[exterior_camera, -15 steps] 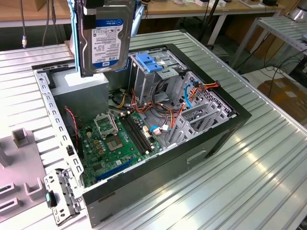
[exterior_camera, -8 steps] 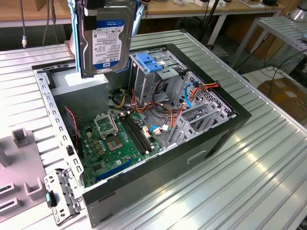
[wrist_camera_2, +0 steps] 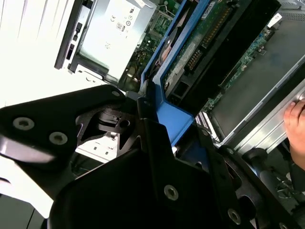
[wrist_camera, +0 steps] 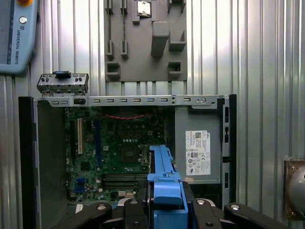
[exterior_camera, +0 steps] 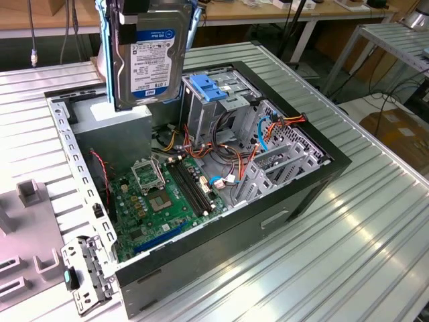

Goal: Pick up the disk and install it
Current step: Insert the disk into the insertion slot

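The disk (exterior_camera: 149,57) hangs upright in the air above the back of the open computer case (exterior_camera: 295,194), its blue-white-black label facing the exterior camera and blue rails along both sides. My gripper (exterior_camera: 146,8) is shut on its top end at the upper edge of the exterior view. In the first wrist view the black fingers (wrist_camera: 205,214) clamp the disk's blue rail (wrist_camera: 164,186) from both sides, above the motherboard (wrist_camera: 119,143). The second wrist view looks along the disk's green circuit-board side (wrist_camera_2: 200,45).
A tall metal drive cage with a blue latch (exterior_camera: 208,87) stands in the case next to loose cables (exterior_camera: 201,151). The grey power supply box (wrist_camera: 198,152) sits under the disk. A grey fixture plate (wrist_camera: 143,43) lies beside the case. A hand (wrist_camera_2: 296,129) shows nearby.
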`<state>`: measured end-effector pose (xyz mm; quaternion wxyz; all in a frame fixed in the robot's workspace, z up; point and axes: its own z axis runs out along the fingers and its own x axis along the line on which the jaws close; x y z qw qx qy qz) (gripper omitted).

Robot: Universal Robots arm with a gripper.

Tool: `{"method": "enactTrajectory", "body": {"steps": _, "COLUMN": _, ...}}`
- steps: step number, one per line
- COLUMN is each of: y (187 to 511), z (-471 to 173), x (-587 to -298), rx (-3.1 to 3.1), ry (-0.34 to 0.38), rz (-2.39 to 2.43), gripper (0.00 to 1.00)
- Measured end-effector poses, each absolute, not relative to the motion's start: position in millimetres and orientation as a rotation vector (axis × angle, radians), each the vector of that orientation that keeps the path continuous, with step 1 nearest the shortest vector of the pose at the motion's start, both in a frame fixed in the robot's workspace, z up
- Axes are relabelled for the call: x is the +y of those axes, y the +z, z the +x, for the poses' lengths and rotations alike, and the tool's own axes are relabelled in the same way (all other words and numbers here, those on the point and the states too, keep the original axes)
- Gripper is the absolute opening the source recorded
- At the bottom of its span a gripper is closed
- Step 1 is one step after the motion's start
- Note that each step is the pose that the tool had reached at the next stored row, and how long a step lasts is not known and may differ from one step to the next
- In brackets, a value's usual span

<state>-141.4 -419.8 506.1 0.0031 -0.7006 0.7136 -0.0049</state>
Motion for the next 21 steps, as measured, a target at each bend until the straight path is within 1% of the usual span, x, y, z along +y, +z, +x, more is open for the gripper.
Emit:
{"method": "enactTrajectory", "body": {"steps": 7, "y": 506.1, "z": -141.4, "x": -434.1, "rx": 2.237, "ry": -0.015, "rz": -2.197, "gripper": 0.37}}
{"method": "enactTrajectory", "body": {"steps": 21, "y": 505.5, "z": -141.0, "x": -471.5, "rx": 2.237, "ry": -0.015, "rz": -2.197, "gripper": 0.37}}
